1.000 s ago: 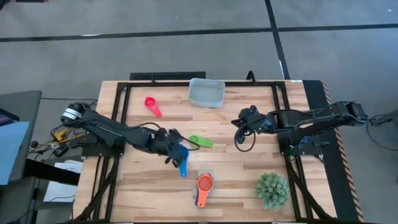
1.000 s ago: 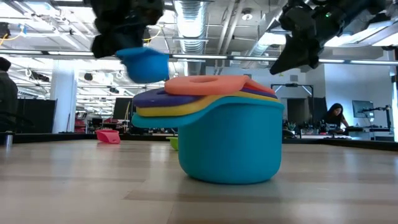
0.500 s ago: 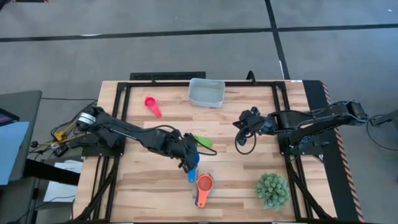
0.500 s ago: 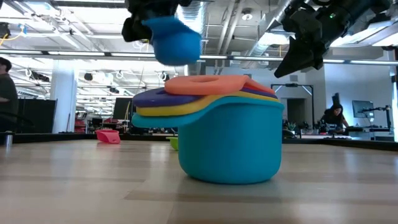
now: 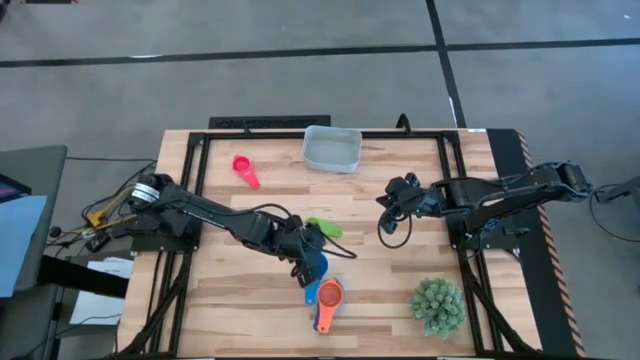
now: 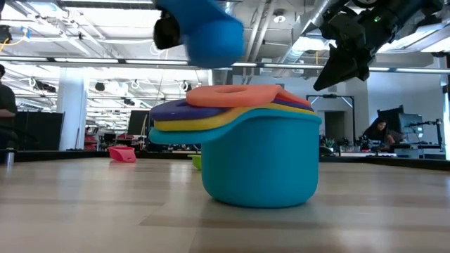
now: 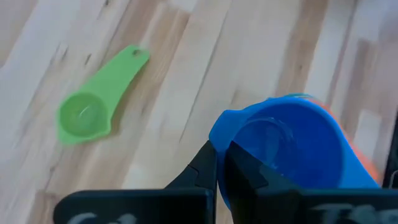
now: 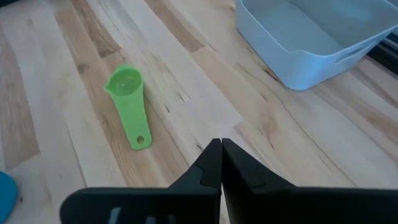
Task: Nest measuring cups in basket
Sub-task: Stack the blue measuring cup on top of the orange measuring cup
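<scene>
In the low view the nested stack (image 6: 256, 151) fills the middle: a teal cup at the bottom with yellow, purple and orange-red handles fanned over its rim. It hides most of the counter (image 6: 84, 204) behind it, so only a sliver of the green cup (image 6: 196, 162) peeps out beside it, and the pink cup (image 6: 122, 154) shows small, far off to one side. From above, that stack reads only as an orange-red disc with a handle (image 5: 328, 298); the cups beneath it cannot be told apart there.

The left claw (image 5: 307, 263) pinches the rim of the blue cup (image 7: 289, 149), a smooth, glossy round bowl of plastic, its fingers shut narrow on the wall. Half a second ago the cup hung a little farther from the stack; it now sits just above and beside the orange-red top. In the low view the cup (image 6: 207, 31) is cut off by the upper edge.

The green cup (image 7: 93, 106), a flat-handled little scoop, lies on the pale wooden planks just beyond the stack, towards the basket (image 5: 332, 148). The basket, translucent grey-blue with rounded corners, stands well beyond the stack at the far edge.

The right claw (image 5: 383, 200) hangs over the counter well to the side of the stack, fingers pressed together on nothing, unmoved.
</scene>
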